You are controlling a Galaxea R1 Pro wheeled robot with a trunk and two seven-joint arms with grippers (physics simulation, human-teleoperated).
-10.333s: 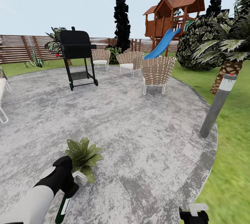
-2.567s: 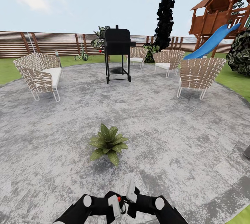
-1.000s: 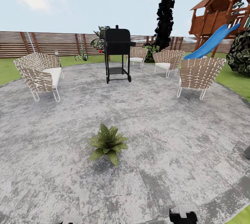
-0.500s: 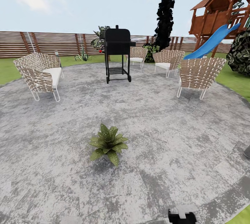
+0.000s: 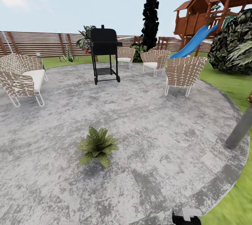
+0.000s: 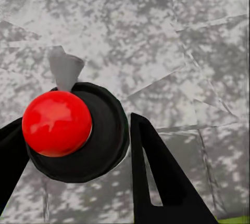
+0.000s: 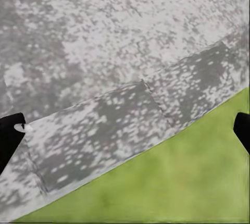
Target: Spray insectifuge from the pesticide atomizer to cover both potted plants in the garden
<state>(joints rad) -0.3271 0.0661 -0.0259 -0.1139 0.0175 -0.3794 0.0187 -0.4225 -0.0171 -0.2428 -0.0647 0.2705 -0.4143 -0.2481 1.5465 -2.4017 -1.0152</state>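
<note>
- The head view swings: the potted plant slides left of where it sat half a second ago, so the robot seems to be turning away, perhaps to seek the second plant.
- Left tool pinches the pesticide atomizer, red part up.
- Right tool hangs spread over the paved patch beside the lawn.
- Grill and wicker chairs stand on the paving.

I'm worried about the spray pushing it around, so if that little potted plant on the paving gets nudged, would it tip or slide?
The potted plant sits low, its leaves spreading wider than its barely visible pot, so it probably resists tipping. Being small, it likely weighs little and could slide on the flat paved patch. The broad leaves look flexible and would probably bend before the pot moved.
</note>
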